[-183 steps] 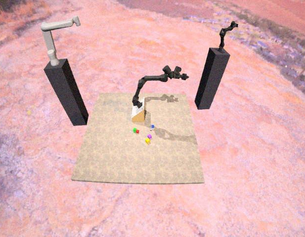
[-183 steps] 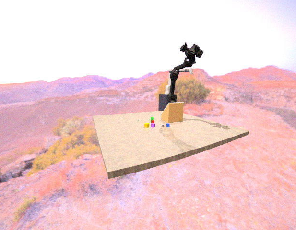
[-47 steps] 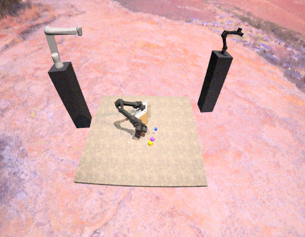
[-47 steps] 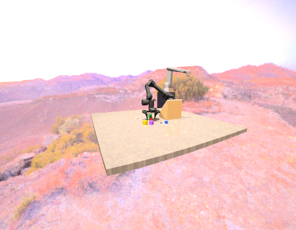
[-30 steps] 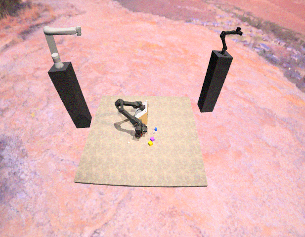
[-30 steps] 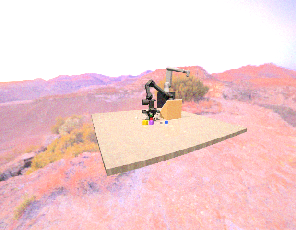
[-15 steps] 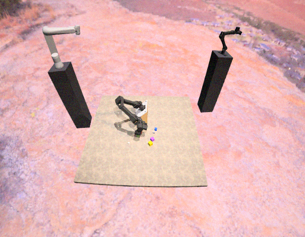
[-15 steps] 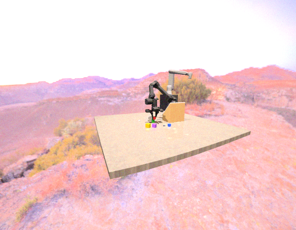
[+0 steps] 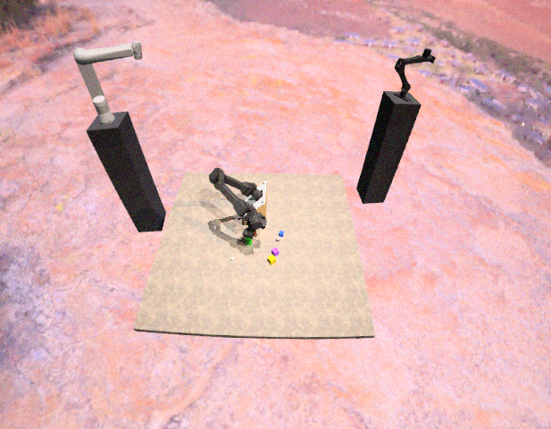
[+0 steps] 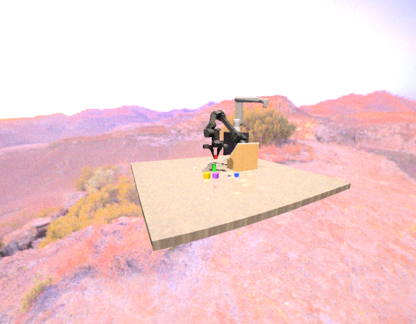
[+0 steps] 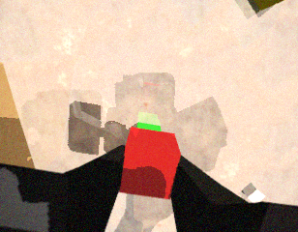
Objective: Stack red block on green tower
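Pincer point(image 11: 150, 193): black fingers, clamped on red block point(image 11: 151, 164), block's lower face shaded darker red. Green tower point(image 10: 214, 167): bright green, pale green top face, directly below pincer. Surface point(image 9: 266, 299): mottled beige-tan, wood-grain striped edge. Near pincer, to its side: yellow cube point(image 9: 271, 259), purple cube point(image 9: 275, 251), blue cube point(image 9: 280, 233). Small white piece point(image 9: 231, 258) on opposite side. Tan wedge-shaped box point(image 10: 243, 156) behind pincer. Arm point(image 9: 233, 194): dark grey-black.
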Robot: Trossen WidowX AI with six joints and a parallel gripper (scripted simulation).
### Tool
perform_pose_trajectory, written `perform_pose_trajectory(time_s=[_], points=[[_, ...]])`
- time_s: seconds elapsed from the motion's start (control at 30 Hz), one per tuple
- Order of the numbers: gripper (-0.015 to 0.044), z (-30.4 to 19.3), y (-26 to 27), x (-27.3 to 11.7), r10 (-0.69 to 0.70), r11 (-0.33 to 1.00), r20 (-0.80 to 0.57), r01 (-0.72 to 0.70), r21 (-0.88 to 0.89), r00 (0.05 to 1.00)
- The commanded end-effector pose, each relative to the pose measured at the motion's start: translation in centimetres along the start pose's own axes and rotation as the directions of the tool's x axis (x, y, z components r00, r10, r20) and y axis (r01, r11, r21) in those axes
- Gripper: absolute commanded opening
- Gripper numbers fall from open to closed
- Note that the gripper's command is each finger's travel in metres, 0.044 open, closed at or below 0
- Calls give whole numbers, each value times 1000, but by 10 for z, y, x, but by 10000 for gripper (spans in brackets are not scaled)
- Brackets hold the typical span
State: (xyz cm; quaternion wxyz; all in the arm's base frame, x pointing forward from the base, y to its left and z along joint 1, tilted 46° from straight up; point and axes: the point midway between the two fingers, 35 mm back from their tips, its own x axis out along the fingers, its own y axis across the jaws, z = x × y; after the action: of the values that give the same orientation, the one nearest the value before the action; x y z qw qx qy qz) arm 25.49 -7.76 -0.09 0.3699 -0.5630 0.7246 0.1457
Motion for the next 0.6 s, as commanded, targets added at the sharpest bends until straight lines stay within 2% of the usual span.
perform_pose_trajectory(time_s=[0.0,0.23,0.57], points=[[0,-2,-1,-12,-2,1000,5,2,12,1000],[0,-1,0,-12,-2,1000,5,2,12,1000],[0,-34,1,-12,-2,1000,3,1,12,1000]])
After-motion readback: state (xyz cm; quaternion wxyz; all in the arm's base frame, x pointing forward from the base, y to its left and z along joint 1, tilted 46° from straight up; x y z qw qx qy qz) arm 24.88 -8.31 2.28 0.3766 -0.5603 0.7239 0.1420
